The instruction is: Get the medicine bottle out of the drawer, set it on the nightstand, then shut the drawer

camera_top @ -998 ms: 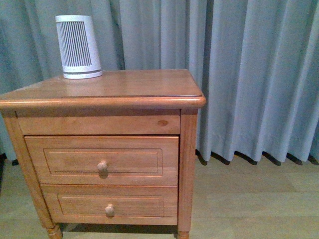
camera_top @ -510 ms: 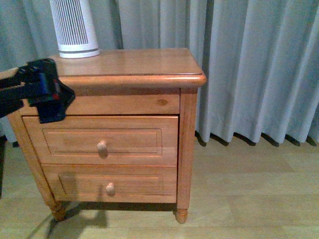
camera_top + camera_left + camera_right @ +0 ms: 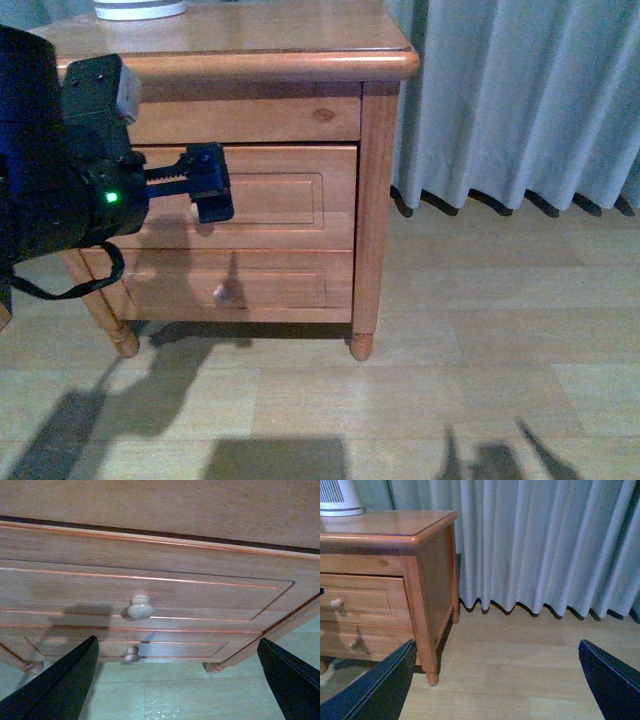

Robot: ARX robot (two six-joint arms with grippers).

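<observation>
Left wrist view: the left gripper [image 3: 177, 641] has its fingers spread wide and holds nothing. The right gripper [image 3: 496, 645], likewise apart and empty, hangs over bare floor. Just beyond the left fingers sits the round knob [image 3: 140, 606] of the drawer [image 3: 210, 597]. The drawer is shut, so the medicine bottle is out of sight, presumably inside. In the front view the lower knob [image 3: 222, 291] lies at the gripper's 6 o'clock. I would centre the upper knob between the fingers, close behind its head, then pull straight out without tilting. Farthest, at 12 o'clock, is the nightstand [image 3: 380, 150] top.
</observation>
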